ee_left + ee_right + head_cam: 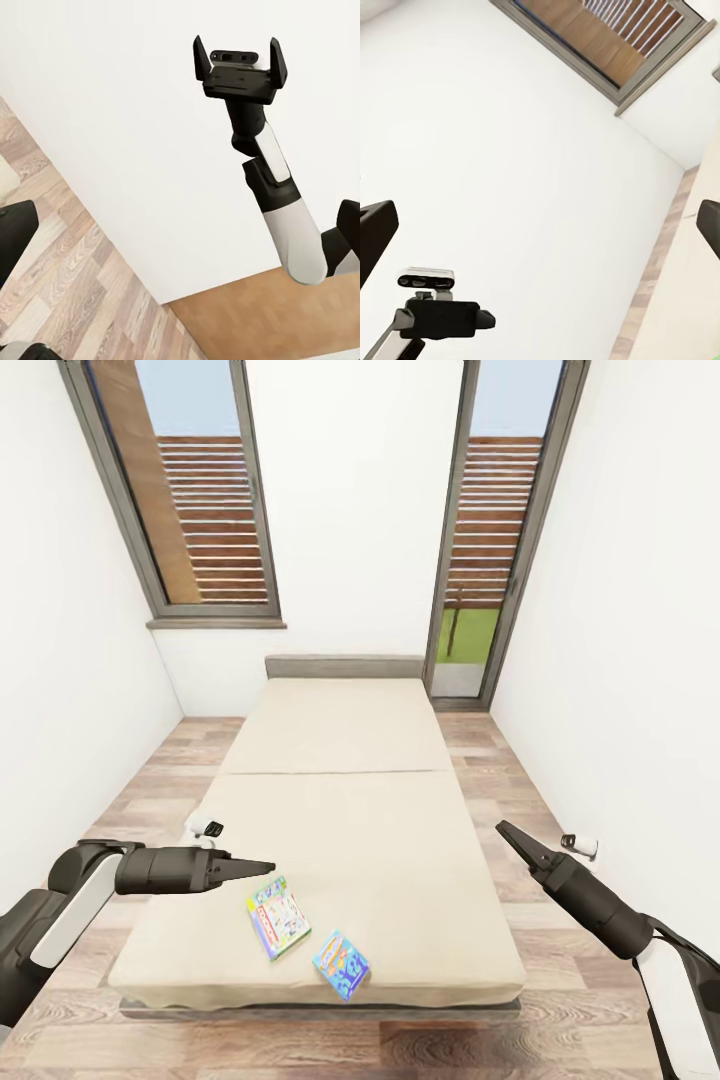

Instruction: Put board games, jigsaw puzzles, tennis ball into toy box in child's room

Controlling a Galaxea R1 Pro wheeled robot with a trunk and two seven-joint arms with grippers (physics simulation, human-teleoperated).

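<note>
Beige mattress of the bed (340, 800) carries two board games near its foot: a white-green-red one (278, 917) and a blue one (341, 964) just beside it. We hold our left end effector (262, 867) above the bed's edge near the first game, empty, and our right end effector (506, 832) beside the bed, released.

Two windows (200, 490) at 11 and 1 o'clock show slatted fencing (495, 520); white walls (355, 510) flank a wood floor (160, 770).
</note>
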